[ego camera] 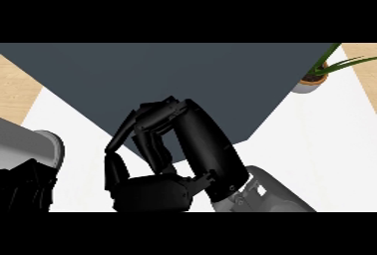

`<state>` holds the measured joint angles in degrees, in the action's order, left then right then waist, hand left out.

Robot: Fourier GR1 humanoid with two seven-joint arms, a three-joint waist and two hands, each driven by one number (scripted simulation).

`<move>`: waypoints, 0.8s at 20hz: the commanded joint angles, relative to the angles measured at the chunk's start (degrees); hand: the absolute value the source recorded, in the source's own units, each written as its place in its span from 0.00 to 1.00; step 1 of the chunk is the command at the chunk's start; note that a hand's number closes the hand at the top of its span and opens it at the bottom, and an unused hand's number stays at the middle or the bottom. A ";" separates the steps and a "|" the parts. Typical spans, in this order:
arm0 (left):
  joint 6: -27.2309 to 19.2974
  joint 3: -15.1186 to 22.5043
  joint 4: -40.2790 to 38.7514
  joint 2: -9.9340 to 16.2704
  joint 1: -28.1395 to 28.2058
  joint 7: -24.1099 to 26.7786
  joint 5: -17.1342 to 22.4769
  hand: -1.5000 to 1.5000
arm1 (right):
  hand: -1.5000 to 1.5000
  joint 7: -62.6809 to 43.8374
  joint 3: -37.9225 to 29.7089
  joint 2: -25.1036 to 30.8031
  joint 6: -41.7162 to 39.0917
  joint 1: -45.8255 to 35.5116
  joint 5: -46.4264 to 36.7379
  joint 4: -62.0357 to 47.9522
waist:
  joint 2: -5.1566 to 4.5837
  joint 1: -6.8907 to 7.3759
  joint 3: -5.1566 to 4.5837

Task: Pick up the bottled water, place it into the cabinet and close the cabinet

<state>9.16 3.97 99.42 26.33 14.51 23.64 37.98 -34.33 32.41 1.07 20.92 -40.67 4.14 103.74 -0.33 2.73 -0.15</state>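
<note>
White counter [324, 149], dark grey cabinet [184, 74], potted plant [316, 74] beside it, right hand [177, 154] fingers curled, holding nothing visible.

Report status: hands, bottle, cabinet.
Right robot hand raised, fingers curled. Left robot hand at left edge, fingers unclear. Bottle not visible. Dark cabinet ahead, potted plant beside it.

A white bench [324, 149] fills the lower part of the head view. A large dark grey slab [184, 74] (its flat face unmarked) spreads across the top. Pale wooden flooring [18, 82] shows at both upper corners. A potted plant [318, 74] stands at the upper right.
</note>
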 commanded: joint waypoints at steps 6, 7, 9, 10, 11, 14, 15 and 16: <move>2.68 -3.66 0.34 1.05 1.42 -0.75 1.77 1.00 | 1.00 14.49 -16.82 1.24 -15.05 -7.17 12.81 -27.29 | -0.14 -1.00 0.17; 4.51 -4.70 1.84 2.61 3.23 -0.77 2.72 1.00 | 1.00 13.94 -19.37 1.54 -14.94 -10.65 12.95 -30.41 | -0.16 -0.43 0.17; 4.34 -4.71 -1.84 1.54 0.35 -0.09 1.54 1.00 | 1.00 18.36 -17.52 0.95 -16.19 -8.65 11.01 -33.97 | -0.28 -1.09 0.13; 4.40 -3.59 -0.05 1.39 2.45 0.02 0.77 1.00 | 1.00 17.62 -19.68 2.77 -17.85 -9.99 12.58 -35.58 | -0.49 -0.24 0.14; 4.00 -3.82 0.62 1.09 1.56 -0.58 1.53 1.00 | 1.00 18.83 -20.28 3.41 -18.08 -8.70 12.68 -34.22 | -0.29 -0.90 0.16; 5.33 -5.42 -0.49 3.48 -0.06 -1.87 2.42 1.00 | 1.00 20.53 -20.35 3.40 -18.85 -10.15 11.95 -37.62 | -0.68 -0.28 0.13; 6.37 -4.70 -0.64 2.82 0.37 -1.09 2.53 1.00 | 1.00 20.27 -21.48 4.48 -19.59 -11.49 12.35 -38.45 | -0.87 0.22 0.09; 4.34 -4.29 0.09 2.08 -0.16 -1.85 2.05 1.00 | 1.00 21.62 -22.06 6.19 -21.76 -9.39 13.43 -37.92 | -0.94 -0.17 0.17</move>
<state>13.86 -0.31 99.18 28.40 15.26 22.65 39.85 -15.55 18.49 2.27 -0.79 -47.17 18.02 77.50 2.07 2.48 -0.21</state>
